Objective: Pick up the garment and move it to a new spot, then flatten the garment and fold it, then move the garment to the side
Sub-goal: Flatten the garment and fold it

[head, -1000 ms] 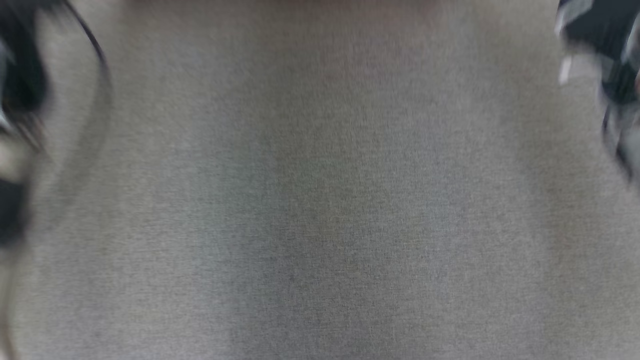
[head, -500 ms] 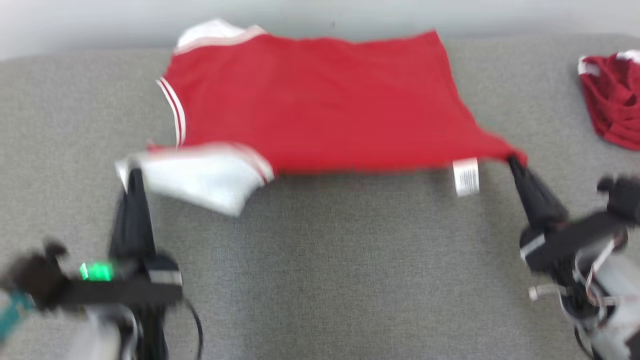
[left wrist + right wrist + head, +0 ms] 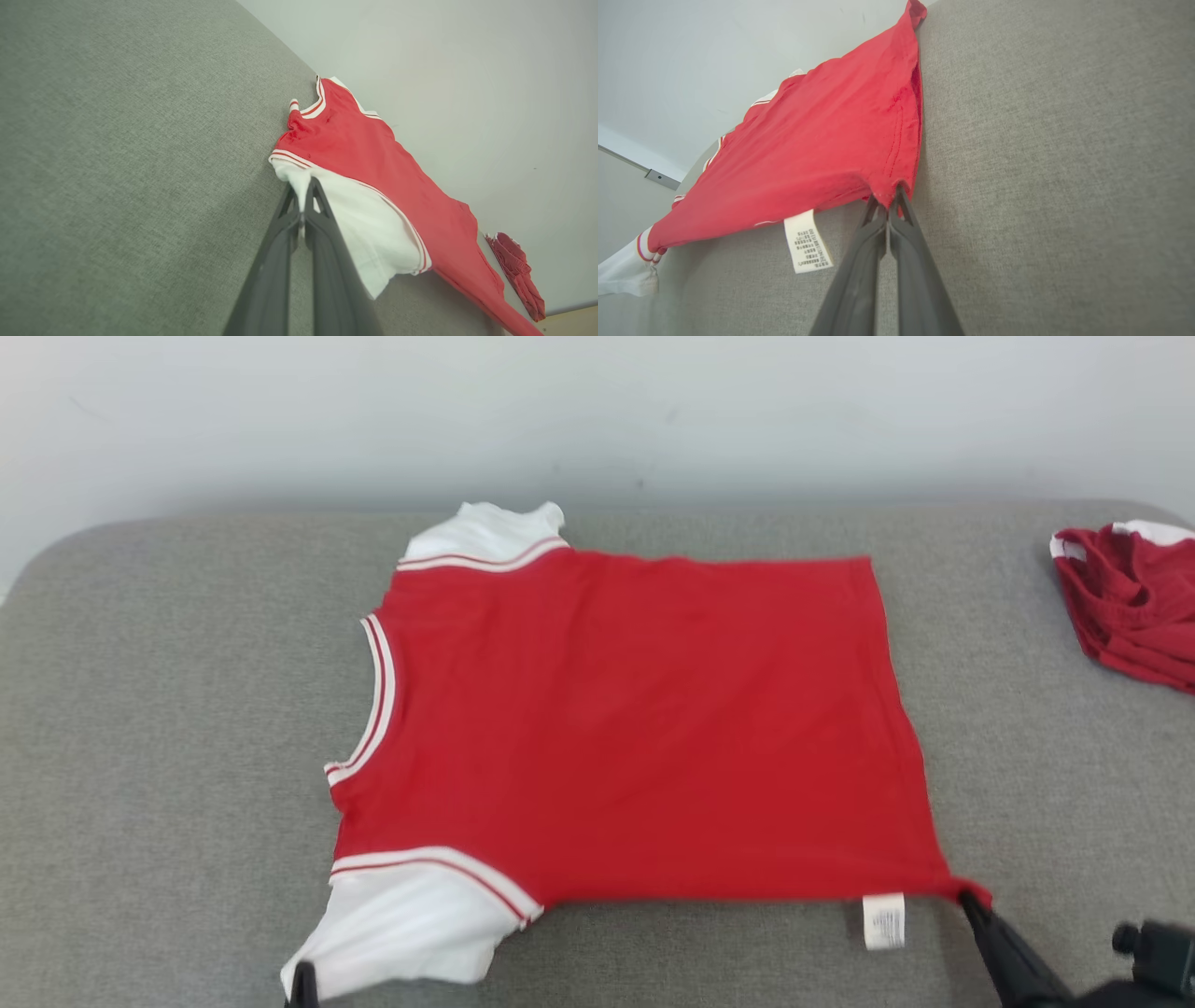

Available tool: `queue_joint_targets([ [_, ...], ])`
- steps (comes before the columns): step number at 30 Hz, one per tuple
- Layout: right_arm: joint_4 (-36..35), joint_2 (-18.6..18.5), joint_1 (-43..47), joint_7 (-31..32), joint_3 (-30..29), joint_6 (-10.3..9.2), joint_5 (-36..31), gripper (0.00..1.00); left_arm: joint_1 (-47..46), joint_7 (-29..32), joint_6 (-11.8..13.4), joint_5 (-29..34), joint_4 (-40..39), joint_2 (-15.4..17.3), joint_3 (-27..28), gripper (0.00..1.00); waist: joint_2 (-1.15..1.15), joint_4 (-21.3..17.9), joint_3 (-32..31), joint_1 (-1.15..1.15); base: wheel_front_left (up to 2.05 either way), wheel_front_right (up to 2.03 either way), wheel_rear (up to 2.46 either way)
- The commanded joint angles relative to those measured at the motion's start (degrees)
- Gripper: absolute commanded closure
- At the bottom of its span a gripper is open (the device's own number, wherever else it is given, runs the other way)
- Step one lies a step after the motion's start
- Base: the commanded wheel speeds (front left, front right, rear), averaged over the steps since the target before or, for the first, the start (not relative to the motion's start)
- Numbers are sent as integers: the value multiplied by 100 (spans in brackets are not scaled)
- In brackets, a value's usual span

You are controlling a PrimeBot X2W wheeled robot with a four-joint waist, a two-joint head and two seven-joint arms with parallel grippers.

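The garment (image 3: 635, 728) is a red T-shirt with white sleeves, spread flat on the grey surface, neck toward the left. My left gripper (image 3: 301, 982) is shut on the edge of the near white sleeve (image 3: 355, 219), its tips (image 3: 304, 186) pinching the cloth. My right gripper (image 3: 971, 898) is shut on the near hem corner (image 3: 896, 186) beside the white label (image 3: 807, 241). Both near corners are lifted slightly off the surface.
A second, crumpled red garment (image 3: 1134, 602) lies at the far right edge of the grey cushion (image 3: 168, 709). A pale wall (image 3: 597, 420) rises right behind the surface. Bare cushion lies left and in front of the shirt.
The head camera has tilted up from blurred grey cloth to the whole scene. The shirt, stretched and raised half a second ago, now lies much flatter, still held by both grippers.
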Motion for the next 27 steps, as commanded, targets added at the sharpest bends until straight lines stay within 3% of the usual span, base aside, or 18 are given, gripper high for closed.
queue_joint_targets([
  [1,-44,29,162,-37,-61,-16,-28,100,124,-18,-7,37,19,-21,65,100,1,94,-123,1,0,0,0],
  [13,-771,163,1036,539,-565,-16,-200,100,290,-18,-168,205,51,-82,2,100,1,-30,-142,1,0,0,0],
  [19,-1144,291,857,922,-768,-16,-298,100,-226,148,-205,520,-123,297,-95,100,1,-158,-266,1,0,0,0],
  [27,-1025,471,528,1413,-1043,-16,-407,100,-1126,725,-253,784,-122,857,-210,100,1,-304,-427,1,0,0,0],
])
